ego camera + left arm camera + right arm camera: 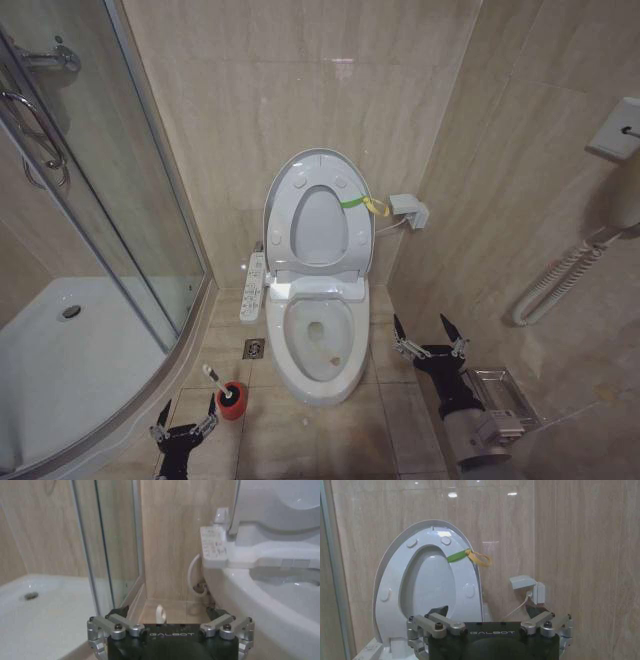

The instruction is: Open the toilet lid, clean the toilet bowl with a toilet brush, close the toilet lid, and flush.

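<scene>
Toilet lid [318, 165] stands raised, leaning back against the wall tile together with the seat ring, yellow-green band [357, 202] tied at its edge on the right gripper's side; opening step reads as done. Toilet bowl [318, 345] is exposed, with some discoloured residue low in the basin, and sits between the two grippers, ahead of both. Left gripper [186, 415] hovers low over the floor tiles with fingers spread and nothing between them. Toilet brush [222, 384] stands in its red cup [233, 401] just beyond and slightly inboard of this gripper's fingertips, near but apart, handle tilted away from the bowl; in the left wrist view a pale handle tip [160, 614] pokes up between the spread fingers. Right gripper [430, 335] is likewise spread and empty, held beside the bowl on its wall side, well apart from the brush. Handling judgement: brush is light, the handle thin, stiff and probably smooth plastic, so it may pivot in a pinch; take it on the upper shaft below the pale tip, fingers squarely across it. Cup is small and light, likely to lift or tip if the bristle head drags. The lid is glossy and slippery.
</scene>
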You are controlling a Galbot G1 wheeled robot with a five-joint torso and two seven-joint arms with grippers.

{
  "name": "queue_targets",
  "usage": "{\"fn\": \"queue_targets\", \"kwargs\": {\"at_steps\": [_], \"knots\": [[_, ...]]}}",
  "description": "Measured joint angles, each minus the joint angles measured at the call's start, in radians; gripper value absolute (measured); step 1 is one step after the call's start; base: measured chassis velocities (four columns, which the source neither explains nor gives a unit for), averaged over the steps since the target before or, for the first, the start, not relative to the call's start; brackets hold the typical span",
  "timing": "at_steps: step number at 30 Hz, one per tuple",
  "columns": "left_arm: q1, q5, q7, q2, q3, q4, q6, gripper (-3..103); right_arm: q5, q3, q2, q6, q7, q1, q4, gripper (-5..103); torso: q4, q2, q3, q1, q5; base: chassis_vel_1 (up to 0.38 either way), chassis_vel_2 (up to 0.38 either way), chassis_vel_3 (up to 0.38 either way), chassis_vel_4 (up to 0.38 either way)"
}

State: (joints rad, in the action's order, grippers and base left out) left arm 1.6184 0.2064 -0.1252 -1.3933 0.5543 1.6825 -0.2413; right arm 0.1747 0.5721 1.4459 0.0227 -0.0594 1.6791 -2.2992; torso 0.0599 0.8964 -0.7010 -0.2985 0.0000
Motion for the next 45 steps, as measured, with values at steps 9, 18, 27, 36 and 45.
{"fn": "queue_targets", "kwargs": {"at_steps": [9, 18, 27, 36, 45], "knots": [[-0.049, 0.027, -0.001, -0.001, -0.019, -0.109, -0.045, 100, 0.0, 0.0, 0.0, 0.0, 0.0, 0.0, 0.0, 100, -0.0002, 0.0, 0.0, 0.0, 0.0, 0.0, 0.0, 0.0, 0.0], [-0.206, 0.004, 0.056, 0.027, 0.0, -0.359, -0.191, 100, 0.0, 0.0, 0.0, 0.0, 0.0, 0.0, 0.0, 100, 0.0, 0.0, 0.0, 0.0, -0.0001, 0.0, 0.0, 0.0, 0.0], [-0.325, 0.047, 0.129, 0.052, 0.002, -0.593, -0.297, 100, 0.0, 0.0, 0.0, 0.0, 0.0, 0.0, 0.0, 100, -0.0001, 0.0, 0.0, 0.0, -0.0002, 0.0, 0.0, 0.0, 0.0], [-0.421, 0.083, 0.183, 0.064, 0.006, -0.724, -0.323, 100, 0.0, 0.0, 0.0, 0.0, 0.0, 0.0, 0.0, 100, 0.0, 0.0, 0.0, 0.0, -0.0001, 0.0, 0.0, 0.0, 0.0], [-0.518, 0.089, 0.274, 0.066, -0.017, -0.808, -0.359, 100, 0.0, 0.0, 0.0, 0.0, 0.0, 0.0, 0.0, 100, 0.0, 0.0, 0.0, 0.0, -0.0001, 0.0, 0.0, 0.0, 0.0]]}}
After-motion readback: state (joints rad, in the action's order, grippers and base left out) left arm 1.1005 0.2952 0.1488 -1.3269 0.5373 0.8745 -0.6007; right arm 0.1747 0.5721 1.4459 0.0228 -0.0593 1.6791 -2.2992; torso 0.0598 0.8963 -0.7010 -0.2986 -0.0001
